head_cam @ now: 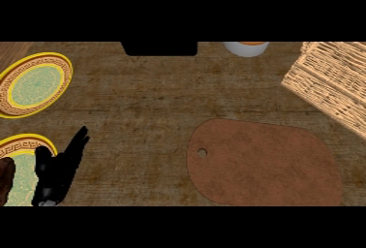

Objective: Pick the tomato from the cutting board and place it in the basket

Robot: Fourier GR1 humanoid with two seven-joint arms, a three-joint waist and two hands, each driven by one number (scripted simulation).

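counter (143, 109): brown wood-grain top, filling the view.
cutting board (265, 167): brown, rounded, lying flat on the counter; plain brown surface over all that shows; its near edge runs out of the view.
hole (202, 152): 1, small and round, just inside the cutting board's left edge.
tomato: not seen anywhere in the view; I cannot tell where it is.
basket (332, 80): pale wicker, beyond the cutting board's far right side, with a strip of counter between them; only part of it shows, and its inside is hidden.
left hand (58, 169): black, well left of the cutting board; fingers straight and close together, pointing away from the robot; holds nothing.
near plate (25, 164): yellow rim, green centre, left of the cutting board; the left hand lies over its right edge.
far plate (34, 85): same pattern, farther from the cutting board, up and left.
dark brown thing (6, 179): on the near plate at the view's left edge; kind unclear.
white cup (247, 49): well beyond the cutting board, orange inside.
black block (159, 48): left of the white cup.
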